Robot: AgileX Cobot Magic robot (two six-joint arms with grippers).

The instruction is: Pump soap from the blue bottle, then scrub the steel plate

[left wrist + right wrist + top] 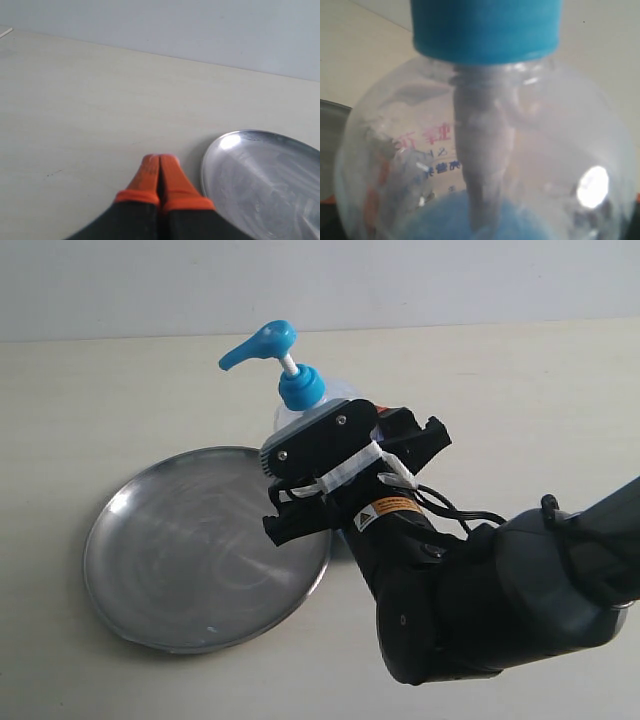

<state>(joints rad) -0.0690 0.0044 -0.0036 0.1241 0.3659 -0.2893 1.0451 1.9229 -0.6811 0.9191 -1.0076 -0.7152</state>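
Note:
The blue bottle (300, 390) is tilted to the left just behind the far right rim of the steel plate (180, 540). Its blue pump head (262, 343) points left over the plate. My right gripper (480, 200) reaches in from the right, one orange fingertip (325, 199) on each side of the clear body, closed against it. Light blue soap (440, 220) lies low inside the bottle. My left gripper (160, 162) is shut with nothing in it, over the table beside the plate's rim (207, 160). It does not show in the exterior view.
The right arm (480, 590) and its black wrist mount (330, 440) cover the lower part of the bottle in the exterior view. The pale table (520, 410) runs back to a white wall (400, 280).

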